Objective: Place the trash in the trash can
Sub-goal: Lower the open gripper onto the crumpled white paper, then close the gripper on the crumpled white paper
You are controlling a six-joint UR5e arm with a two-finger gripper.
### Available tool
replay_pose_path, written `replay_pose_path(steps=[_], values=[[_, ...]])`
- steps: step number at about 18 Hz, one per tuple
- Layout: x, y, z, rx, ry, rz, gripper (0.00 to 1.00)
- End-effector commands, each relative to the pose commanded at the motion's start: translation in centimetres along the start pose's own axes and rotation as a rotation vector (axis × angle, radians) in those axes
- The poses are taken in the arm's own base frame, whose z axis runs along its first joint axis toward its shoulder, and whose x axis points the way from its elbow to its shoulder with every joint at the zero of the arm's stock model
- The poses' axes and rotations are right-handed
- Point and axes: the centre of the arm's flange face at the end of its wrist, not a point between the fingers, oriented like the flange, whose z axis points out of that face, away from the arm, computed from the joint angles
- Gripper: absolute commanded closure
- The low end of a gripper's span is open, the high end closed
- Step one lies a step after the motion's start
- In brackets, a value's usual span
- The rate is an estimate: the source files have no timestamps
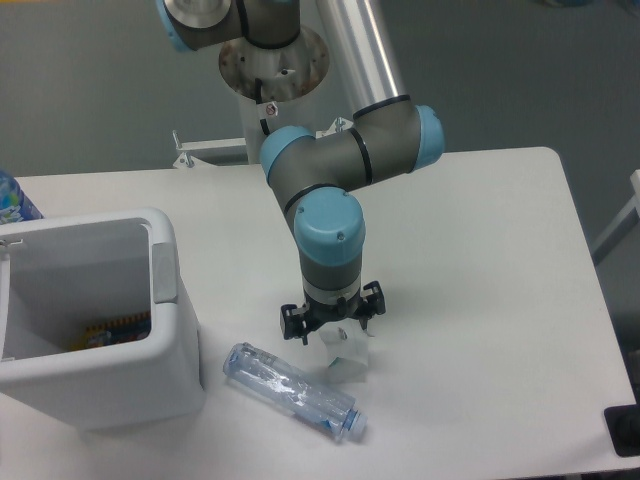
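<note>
White bench carries everything in view. On its left side stands the trash can, a white rectangular bin with rounded corners, a thick rim and a pale grey tab on the side facing the arm; something yellow and blue lies on its bottom. Behind it, at the picture's left edge, the top of a blue-patterned bottle shows.

The grey arm with pale blue joint caps reaches straight down near the bench's middle. Its gripper sits low over the small clear plastic bag, which rests on the bench just right of the bin. The dark fingers stand spread open above the bag, not touching it.

The clear plastic water bottle lies on its side just in front of the bag, slanting with its cap end toward the front right, close to the bag's lower edge and near the bin's front corner.
</note>
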Motion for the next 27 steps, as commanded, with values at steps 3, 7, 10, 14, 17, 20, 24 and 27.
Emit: replay_pose_path(steps=[3,7,10,14,17,20,24,27], values=[[0.0,-0.5,0.0,0.004,-0.002,-0.01,0.0],[-0.1,-0.4,0.3,0.0,-0.006,-0.008,0.25],[-0.3,0.0,0.3,-0.01,-0.054,-0.001,0.53],[0.3,0.2,0.4,-0.016,-0.103,0.013,0.83],[0.3,0.4,-0.2,-0.01,-0.104,0.018,0.97],[0.4,0.8,-1.8,0.008,-0.102,0.025,0.98],[0.1,1.6,-6.9,0.084,-0.111,0.073,1.0],[-1.4,1.8,-12.9,0.181,-0.12,0.12,1.0]])
